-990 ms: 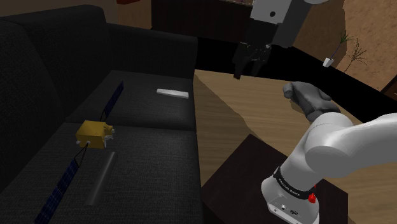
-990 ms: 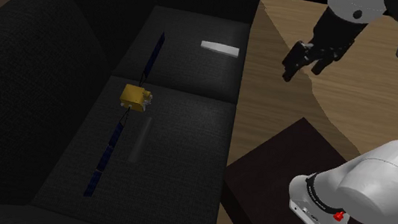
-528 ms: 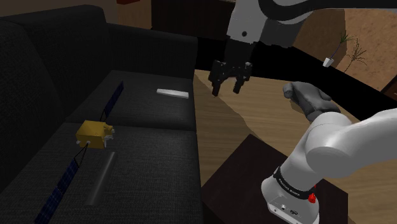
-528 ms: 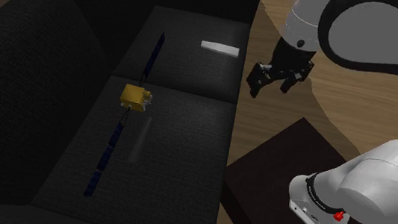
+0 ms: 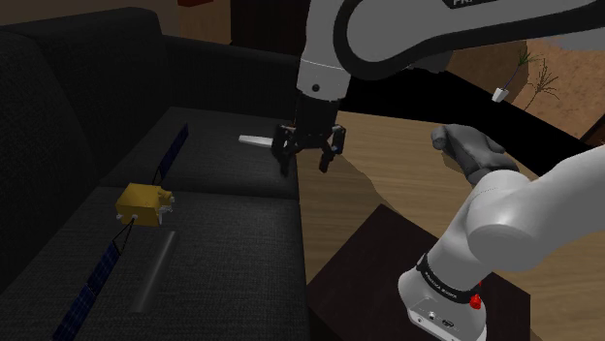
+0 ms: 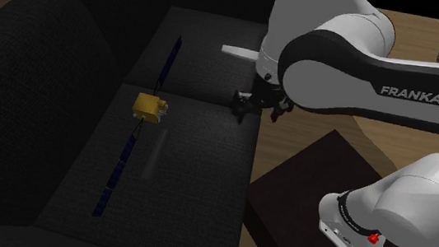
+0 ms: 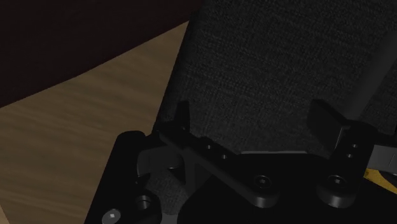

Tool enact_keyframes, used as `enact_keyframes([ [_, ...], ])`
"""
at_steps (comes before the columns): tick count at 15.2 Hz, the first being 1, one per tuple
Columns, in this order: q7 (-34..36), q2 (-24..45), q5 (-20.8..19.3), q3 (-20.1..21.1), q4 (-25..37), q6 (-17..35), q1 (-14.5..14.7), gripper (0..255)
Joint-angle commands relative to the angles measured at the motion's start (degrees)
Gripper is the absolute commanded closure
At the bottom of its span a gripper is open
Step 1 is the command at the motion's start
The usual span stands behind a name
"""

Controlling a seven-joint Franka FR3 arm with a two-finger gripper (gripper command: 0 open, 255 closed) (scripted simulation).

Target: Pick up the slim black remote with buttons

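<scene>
- Since half a second before, the pincer (image 5: 303,165) had swung down and toward the shoulder view's left, from above the wooden floor (image 5: 388,179) to the edge of the sofa (image 5: 228,247).
- The sofa was dark, with a rough weave. It stood against the pale wood floor, and the arm's dark box stand (image 5: 364,266) sat beside it.
- A black area ran beyond the wood floor.
- A small white flat bar (image 5: 264,142) lay on the far cushion, and a yellow model satellite (image 5: 145,203) with long blue panels lay along the seat.
- The pincer (image 6: 259,110) hung open over the seat's edge, its fingers apart with nothing between them (image 7: 254,121).
- The remote (image 5: 155,271) lay flat on the near cushion, well apart from the pincer and toward the shoulder view's lower left. It lay just beside the satellite's nearer blue panel.
- The remote (image 6: 154,154) showed as a slim, long, dull dark-grey bar, too dim to tell its buttons.
</scene>
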Motion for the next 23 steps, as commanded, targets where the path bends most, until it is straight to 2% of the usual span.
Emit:
enact_keyframes([
  [1,3.48,3.63,0.85,2.49,1.0,3.0,0.16,0],
  [7,13.58,16.08,0.23,8.9,5.63,11.45,-0.11,0],
  [13,25.54,30.66,-5.56,13.16,12.93,18.54,0.35,0],
  [17,33.9,40.86,-11.32,13.3,19.36,21.65,2.69,0],
  [23,44.1,55.42,-18.33,10.29,31.55,23.33,8.78,0],
])
